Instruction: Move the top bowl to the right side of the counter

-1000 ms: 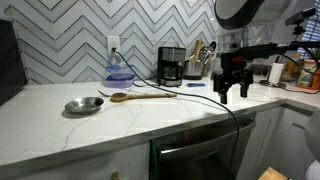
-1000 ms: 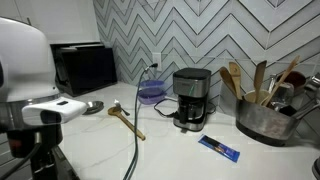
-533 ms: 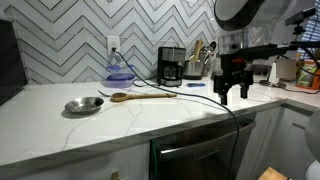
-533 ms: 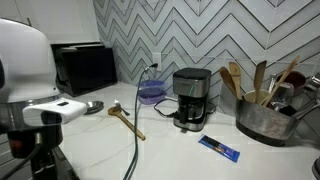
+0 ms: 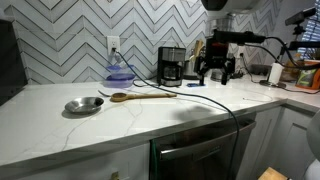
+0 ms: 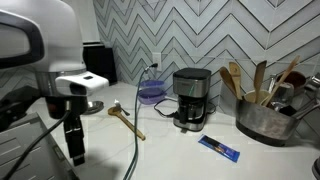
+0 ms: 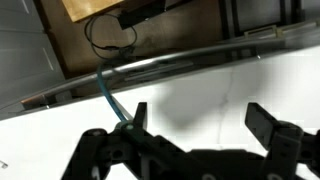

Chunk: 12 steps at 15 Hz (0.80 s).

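The pale purple top bowl (image 5: 120, 70) sits stacked on a similar blue-purple bowl by the backsplash, left of the coffee maker (image 5: 171, 65); it also shows in an exterior view (image 6: 152, 90). My gripper (image 5: 218, 70) hangs above the white marble-look counter (image 5: 160, 115), to the right of the coffee maker and well apart from the bowls. In an exterior view it hangs over the counter's front part (image 6: 75, 148). In the wrist view my gripper (image 7: 200, 125) is open and empty over bare counter; the bowls are out of that view.
A grey metal bowl (image 5: 84, 104) and a wooden spoon (image 5: 140, 96) lie left of centre. A blue-green cable (image 5: 215, 100) runs across the counter. A blue packet (image 6: 218, 148), a metal pot with utensils (image 6: 262, 118) and a black appliance (image 6: 85, 65) also stand there.
My gripper has risen and moved away from the counter's front edge toward the coffee maker. The bowls, spoon and metal bowl have not moved.
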Available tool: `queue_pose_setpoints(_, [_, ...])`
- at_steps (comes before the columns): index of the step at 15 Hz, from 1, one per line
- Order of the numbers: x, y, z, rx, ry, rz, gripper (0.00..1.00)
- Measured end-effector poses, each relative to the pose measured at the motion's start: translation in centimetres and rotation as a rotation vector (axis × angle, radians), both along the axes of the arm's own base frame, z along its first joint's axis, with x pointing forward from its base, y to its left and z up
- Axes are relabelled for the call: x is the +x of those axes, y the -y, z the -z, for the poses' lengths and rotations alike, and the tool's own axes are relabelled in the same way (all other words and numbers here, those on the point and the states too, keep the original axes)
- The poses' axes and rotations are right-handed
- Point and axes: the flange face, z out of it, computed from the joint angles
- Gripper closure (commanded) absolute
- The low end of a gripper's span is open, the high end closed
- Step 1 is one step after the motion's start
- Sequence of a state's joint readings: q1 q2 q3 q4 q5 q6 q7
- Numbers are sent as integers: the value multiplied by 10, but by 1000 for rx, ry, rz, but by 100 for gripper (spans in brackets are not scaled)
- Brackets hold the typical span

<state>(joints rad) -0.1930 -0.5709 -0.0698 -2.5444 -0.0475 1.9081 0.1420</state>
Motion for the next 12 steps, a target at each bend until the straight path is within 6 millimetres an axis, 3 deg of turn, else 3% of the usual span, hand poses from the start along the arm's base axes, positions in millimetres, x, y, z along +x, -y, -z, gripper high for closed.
queue_pose_setpoints(6, [107,4,-37,254,97,135,0])
queue_pose_setpoints(12, [209,11,-59,523,211,289,0])
